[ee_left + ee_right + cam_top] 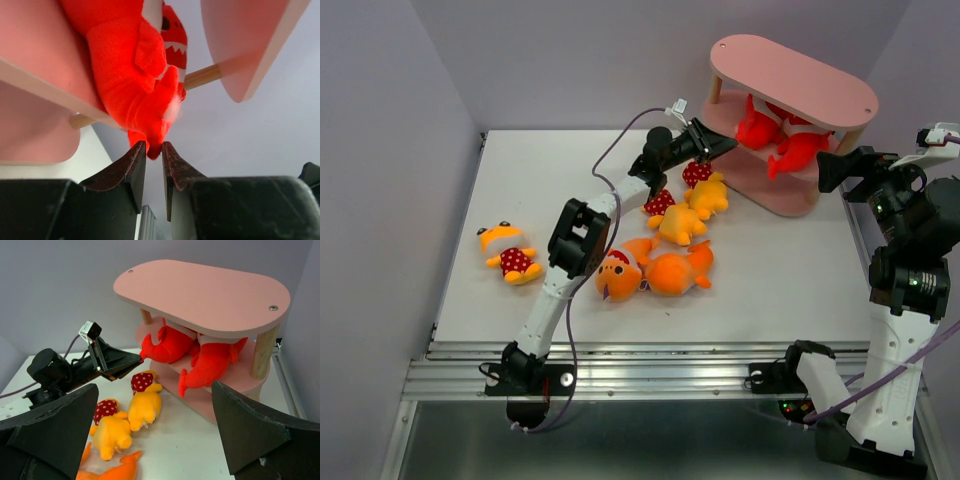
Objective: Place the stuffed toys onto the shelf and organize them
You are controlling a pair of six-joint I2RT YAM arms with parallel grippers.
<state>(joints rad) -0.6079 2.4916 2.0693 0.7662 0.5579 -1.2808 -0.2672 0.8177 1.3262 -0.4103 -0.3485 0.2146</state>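
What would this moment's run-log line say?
left gripper: narrow at red shark tail, grip unclear | right gripper: open, empty | shelf: both red sharks under top board

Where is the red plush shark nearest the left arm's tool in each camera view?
Top external: red plush shark, upper right of centre, under the top board, left of the second red shark.
Left wrist: red plush shark fills the upper left, tail tip at the left tool.
Right wrist: red plush shark, centre, under the top board.
Shared landmark: pink three-tier shelf with light wooden posts.
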